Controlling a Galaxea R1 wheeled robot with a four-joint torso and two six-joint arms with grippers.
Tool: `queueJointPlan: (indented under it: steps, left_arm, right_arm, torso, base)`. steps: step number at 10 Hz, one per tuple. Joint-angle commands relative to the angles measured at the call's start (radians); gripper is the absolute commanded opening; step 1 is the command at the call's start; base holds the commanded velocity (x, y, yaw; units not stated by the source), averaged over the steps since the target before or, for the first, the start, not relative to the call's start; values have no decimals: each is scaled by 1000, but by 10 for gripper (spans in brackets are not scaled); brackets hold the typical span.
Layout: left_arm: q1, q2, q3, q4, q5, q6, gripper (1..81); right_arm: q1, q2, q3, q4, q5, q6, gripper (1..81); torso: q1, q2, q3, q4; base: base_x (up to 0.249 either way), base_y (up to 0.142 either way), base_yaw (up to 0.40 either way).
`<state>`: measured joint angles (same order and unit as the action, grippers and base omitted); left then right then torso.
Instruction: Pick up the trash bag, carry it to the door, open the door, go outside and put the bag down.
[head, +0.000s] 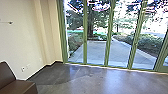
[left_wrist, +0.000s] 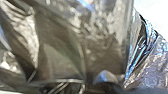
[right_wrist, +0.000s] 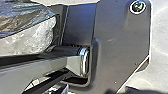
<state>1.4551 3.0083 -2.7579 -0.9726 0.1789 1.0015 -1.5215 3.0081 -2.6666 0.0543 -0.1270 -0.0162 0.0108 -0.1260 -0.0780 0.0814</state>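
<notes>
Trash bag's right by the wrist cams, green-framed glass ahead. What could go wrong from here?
Snag: the trash bag sits close to the robot's own jointed bar and might catch.
Collision: the glass wall spans much of the way ahead; driving on could mean hitting it.
Clip: the brown seat is near on the left, so a left turn may graze it.

The trash bag (left_wrist: 105, 42) looked like shiny, crinkly plastic. The floor (head: 110, 81) was smooth and shiny. The wall (head: 20, 42) looked smooth, not shiny.

Strong daylight comes through the glass (head: 97, 53) and makes pale glare on the floor (head: 110, 77); the bag (left_wrist: 100, 27) has bright shine
</notes>
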Motion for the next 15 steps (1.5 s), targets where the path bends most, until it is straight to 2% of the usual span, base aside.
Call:
queueJointPlan:
  steps: [1, 15]
  left_arm:
    - [-60, -3, 1, 2, 82, 9, 10]
    - [-60, -3, 1, 2, 82, 9, 10]
  right_arm:
    - [53, 2, -1, -4, -62, -2, 811]
    - [51, 4, -1, -4, -62, -2, 811]
  torso:
    - [0, 0, 0, 0]
    - [0, 0, 0, 0]
  base:
    - [0, 0, -307]
    - [0, 0, -295]
